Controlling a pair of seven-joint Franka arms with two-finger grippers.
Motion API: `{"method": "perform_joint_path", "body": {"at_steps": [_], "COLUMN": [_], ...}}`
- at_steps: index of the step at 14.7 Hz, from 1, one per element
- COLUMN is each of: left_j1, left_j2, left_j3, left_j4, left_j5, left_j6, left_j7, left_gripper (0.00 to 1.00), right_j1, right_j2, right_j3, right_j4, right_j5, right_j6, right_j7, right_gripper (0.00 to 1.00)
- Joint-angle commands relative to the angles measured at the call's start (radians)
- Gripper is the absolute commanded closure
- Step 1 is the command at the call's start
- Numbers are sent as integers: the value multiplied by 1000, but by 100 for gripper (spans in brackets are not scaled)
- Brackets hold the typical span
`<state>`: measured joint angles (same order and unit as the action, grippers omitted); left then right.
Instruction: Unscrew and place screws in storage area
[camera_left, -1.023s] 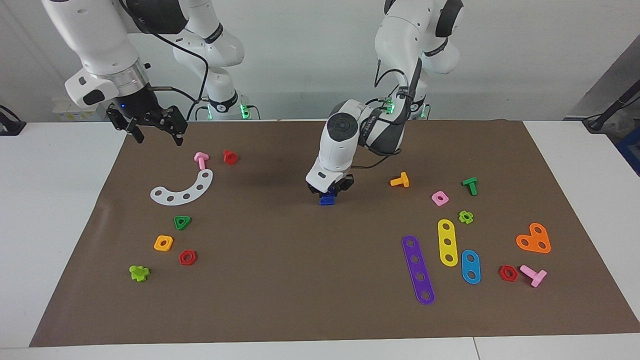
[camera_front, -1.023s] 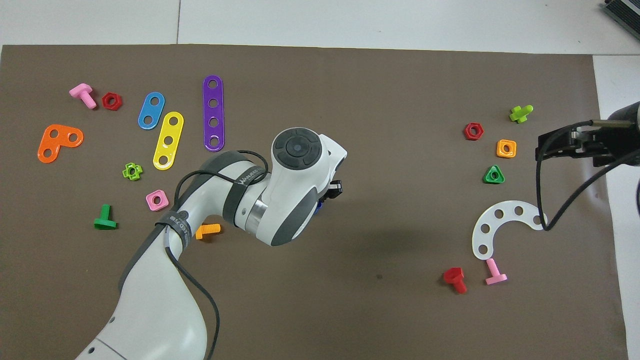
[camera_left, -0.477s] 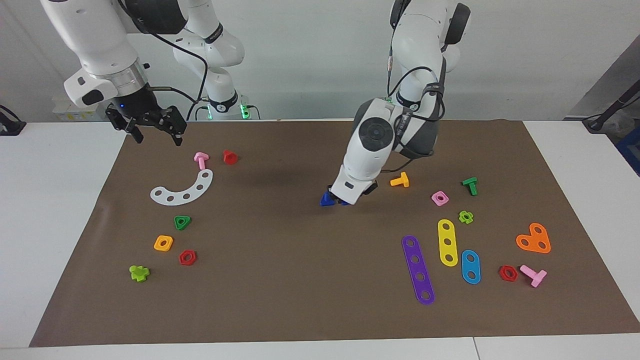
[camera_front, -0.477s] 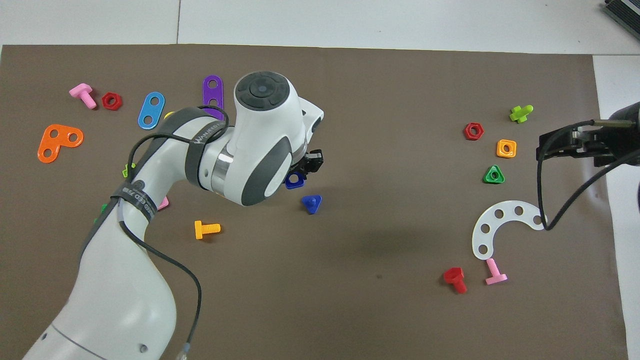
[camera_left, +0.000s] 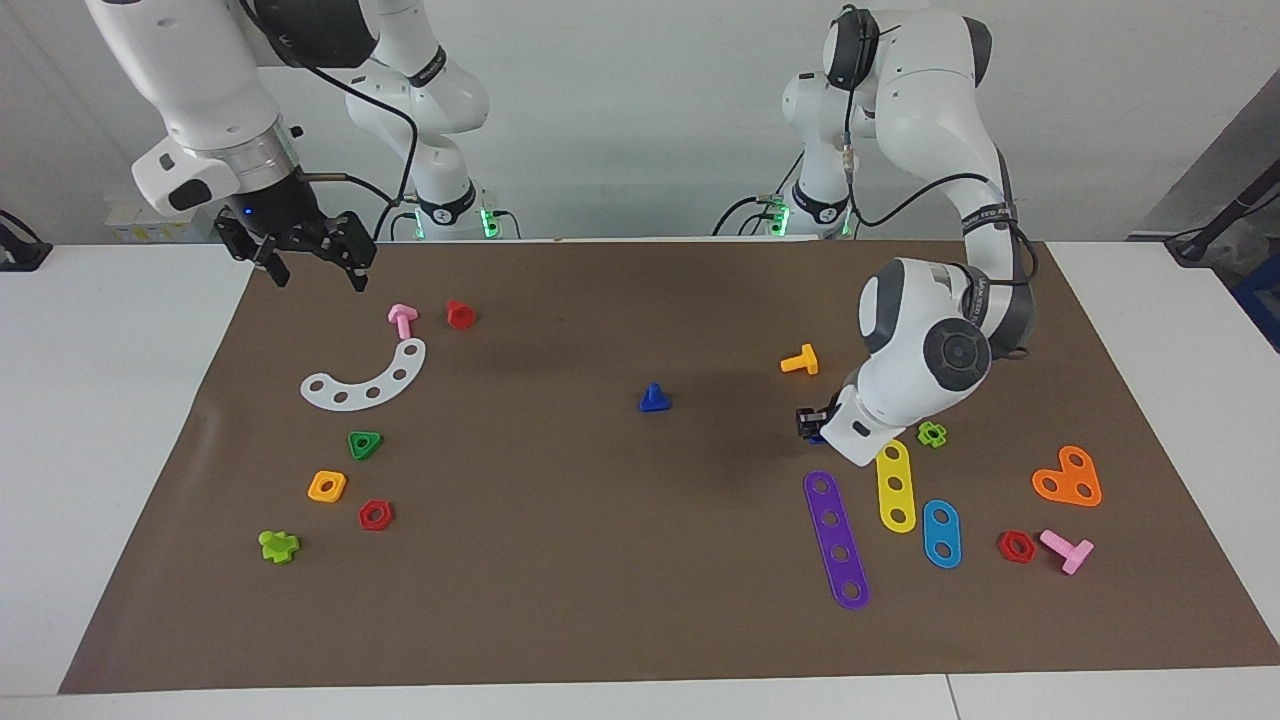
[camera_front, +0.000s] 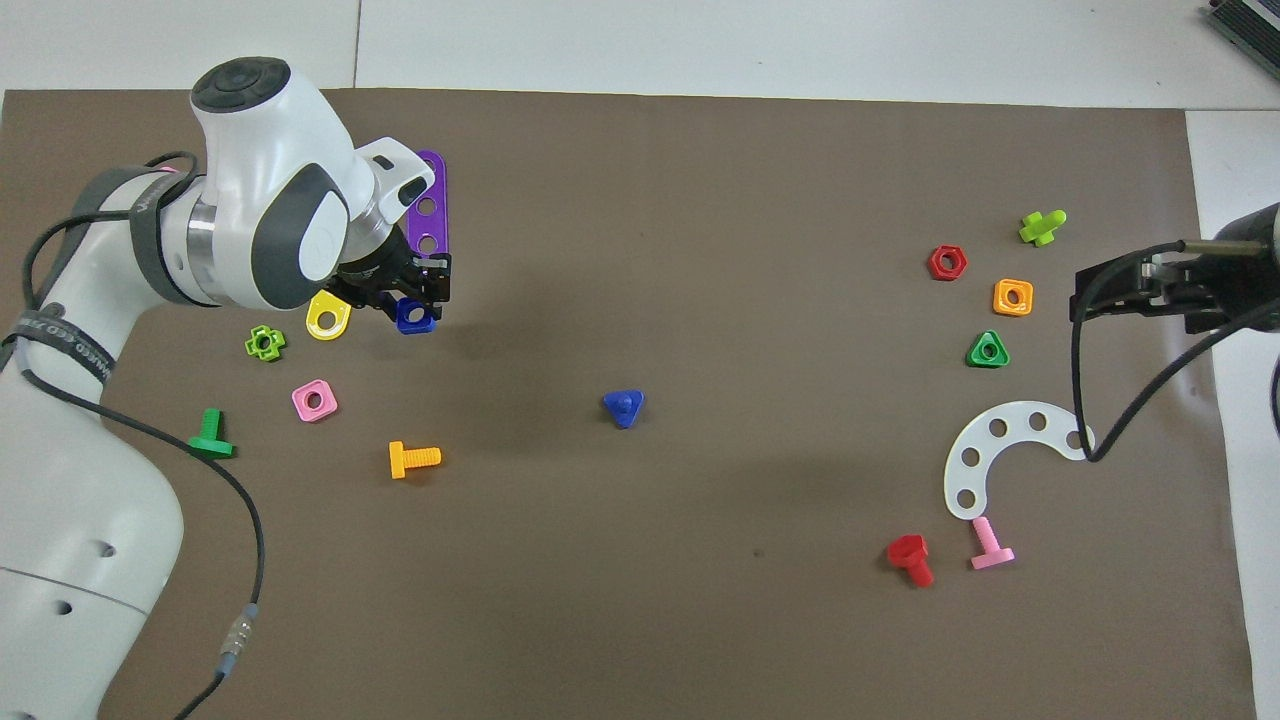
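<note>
The dark-blue bolt (camera_left: 654, 398) stands on its triangular head in the middle of the mat, shank up, with nothing touching it; it also shows in the overhead view (camera_front: 624, 407). My left gripper (camera_left: 813, 426) is shut on a blue square nut (camera_front: 415, 316) and holds it over the mat beside the purple strip (camera_front: 429, 213). The storage area (camera_left: 345, 468) lies toward the right arm's end, marked by a green triangular nut (camera_left: 364, 444), an orange square nut (camera_left: 327, 486) and a red hexagonal nut (camera_left: 375, 515). My right gripper (camera_left: 312, 264) waits open over the mat's edge there.
Yellow (camera_left: 895, 485) and blue (camera_left: 941, 533) strips, an orange bolt (camera_left: 800, 361), a pink nut (camera_front: 314, 400) and a green bolt (camera_front: 211, 436) lie toward the left arm's end. A white curved strip (camera_left: 368, 378), pink bolt (camera_left: 402, 320) and red bolt (camera_left: 460, 314) lie near the right gripper.
My left gripper has lifted the blue square nut off the bolt and carried it toward the left arm's end. The bolt stays on the mat. The right arm has not moved.
</note>
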<state>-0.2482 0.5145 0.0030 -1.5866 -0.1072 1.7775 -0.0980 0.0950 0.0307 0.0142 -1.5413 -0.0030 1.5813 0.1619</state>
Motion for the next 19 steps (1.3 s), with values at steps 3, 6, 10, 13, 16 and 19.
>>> {"method": "perform_joint_path", "body": {"at_steps": [3, 6, 10, 13, 16, 19], "left_j1": [-20, -17, 26, 105, 197, 262], "left_j2": [-111, -111, -97, -129, -235, -330], "left_j3": [6, 6, 6, 6, 8, 8], "left_j4": [-230, -217, -92, -6, -21, -76], "left_j5": [52, 95, 100, 95, 92, 95], "left_j6": [119, 91, -8, -128, -223, -302], "left_j7": [23, 41, 47, 112, 210, 236], "left_gripper": [61, 0, 0, 0, 0, 0], "right_j1": [136, 250, 385, 423, 462, 485], "right_j2": [-78, -3, 127, 213, 259, 270], "right_j3": [7, 7, 6, 6, 6, 6], "right_j4": [-198, -218, -223, -224, -258, -335], "right_j5": [21, 20, 5, 5, 3, -6], "right_j6": [196, 308, 475, 592, 672, 759], "right_j7": [120, 197, 358, 406, 413, 418], "right_gripper": [1, 1, 1, 2, 4, 5]}}
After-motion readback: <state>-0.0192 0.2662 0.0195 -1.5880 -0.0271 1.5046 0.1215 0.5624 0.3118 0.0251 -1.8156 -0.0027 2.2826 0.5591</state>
